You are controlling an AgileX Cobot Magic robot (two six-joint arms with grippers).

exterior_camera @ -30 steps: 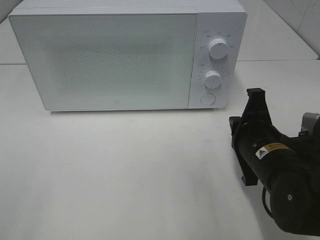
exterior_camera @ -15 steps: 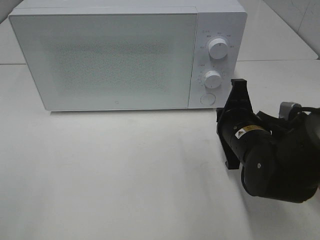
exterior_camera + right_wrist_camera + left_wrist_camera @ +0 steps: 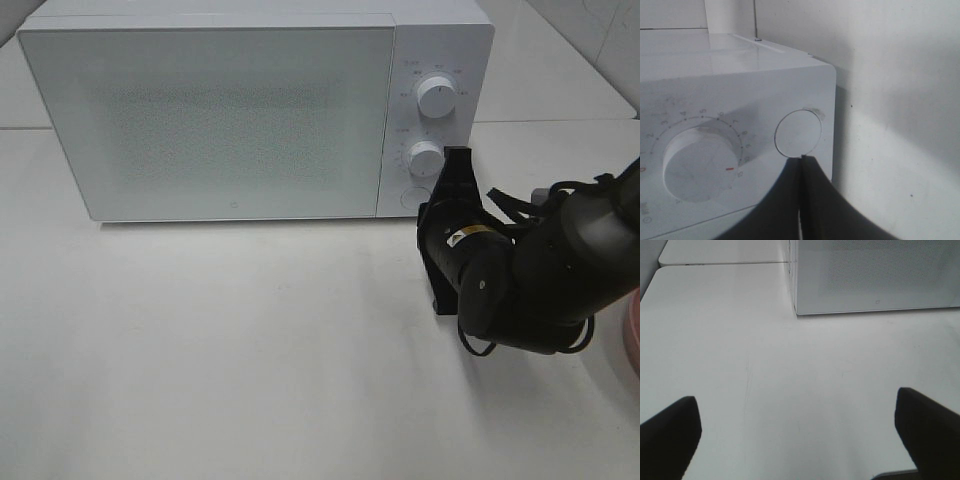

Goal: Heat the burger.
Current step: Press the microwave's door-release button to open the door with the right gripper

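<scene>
At microwave button (image 3: 799, 132): right jaws shut, touching; left jaws wide, empty.

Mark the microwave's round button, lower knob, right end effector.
round button (image 3: 799, 132), right wrist view, face centre
lower knob (image 3: 426, 158), exterior high view, knob face
right end effector (image 3: 801, 162), right wrist view, shut tips

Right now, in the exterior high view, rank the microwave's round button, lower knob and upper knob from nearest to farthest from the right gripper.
1. Round button: panel bottom, just ahead of the right gripper.
2. Lower knob: mid-panel, above it.
3. Upper knob: panel top.
</scene>
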